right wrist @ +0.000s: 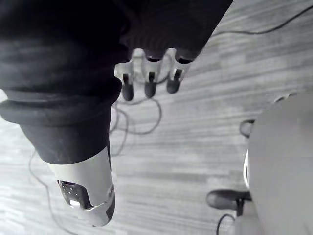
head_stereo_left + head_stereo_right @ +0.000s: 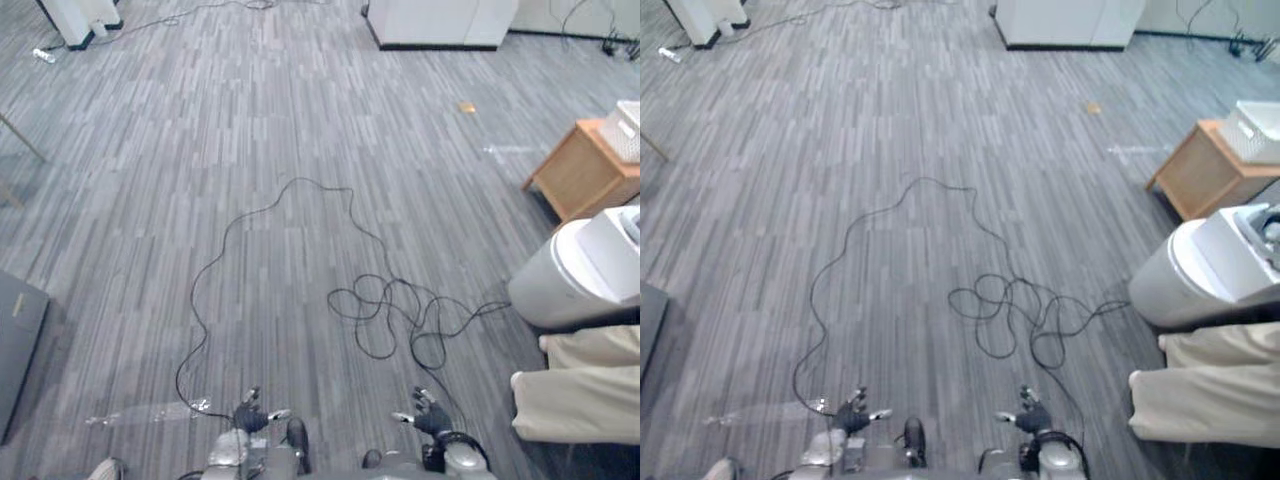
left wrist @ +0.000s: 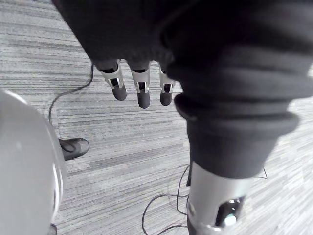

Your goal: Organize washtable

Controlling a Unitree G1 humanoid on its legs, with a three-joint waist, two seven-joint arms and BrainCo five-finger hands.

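My left hand hangs low at the bottom of the left eye view, over grey striped carpet, fingers straight and holding nothing. My right hand hangs beside it at the bottom right, its fingers also relaxed and empty. No washtable items lie near either hand. A wooden side table with a white basket on it stands at the far right.
A round white appliance sits at the right, with a person's beige-trousered legs just below it. A white cabinet stands at the back. A grey box-shaped object stands at the left edge.
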